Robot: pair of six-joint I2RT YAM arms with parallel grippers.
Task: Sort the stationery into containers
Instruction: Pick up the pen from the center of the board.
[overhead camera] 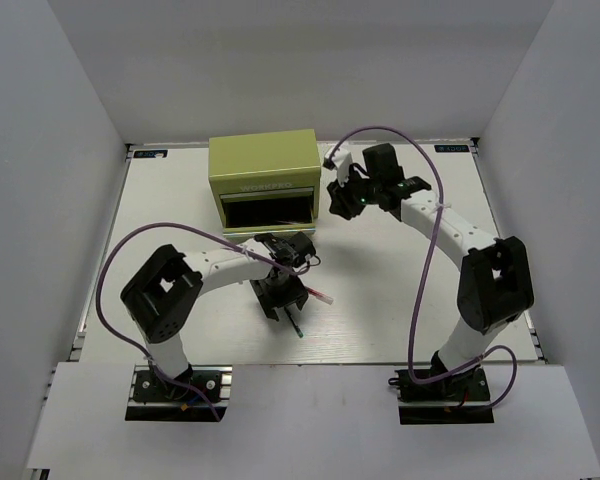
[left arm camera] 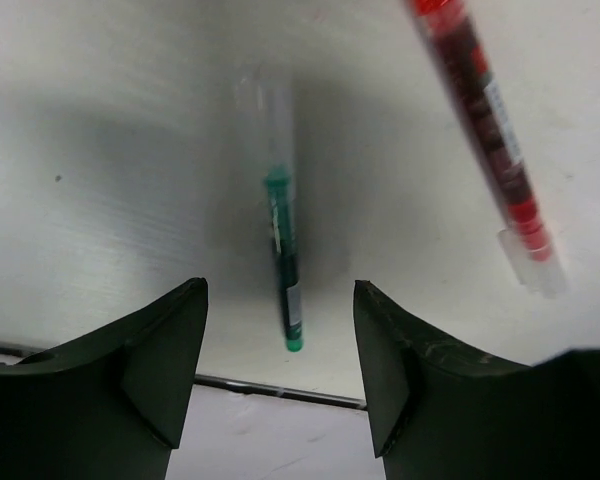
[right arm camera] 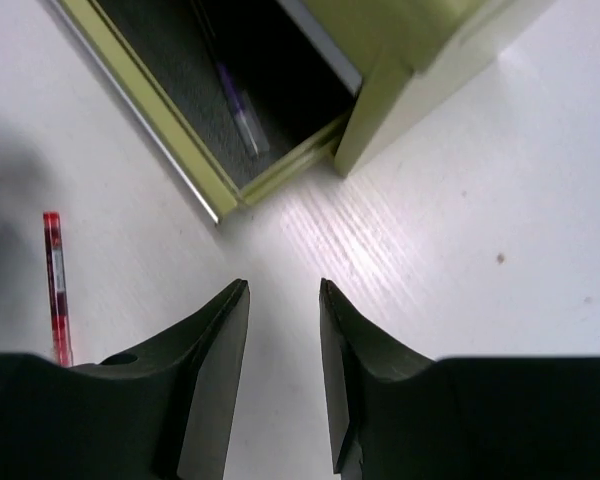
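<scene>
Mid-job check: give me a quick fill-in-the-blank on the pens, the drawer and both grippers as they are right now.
1. The first pen, on the table below the left gripper's spread fingers, has a ____ barrel.
2. The second pen, to its right in the left wrist view, is ____.
3. The olive chest's drawer, before the right gripper, stands ____, with a stored pen inside.
4. Both grippers hold ____.
Missing words: green; red; open; nothing.
</scene>
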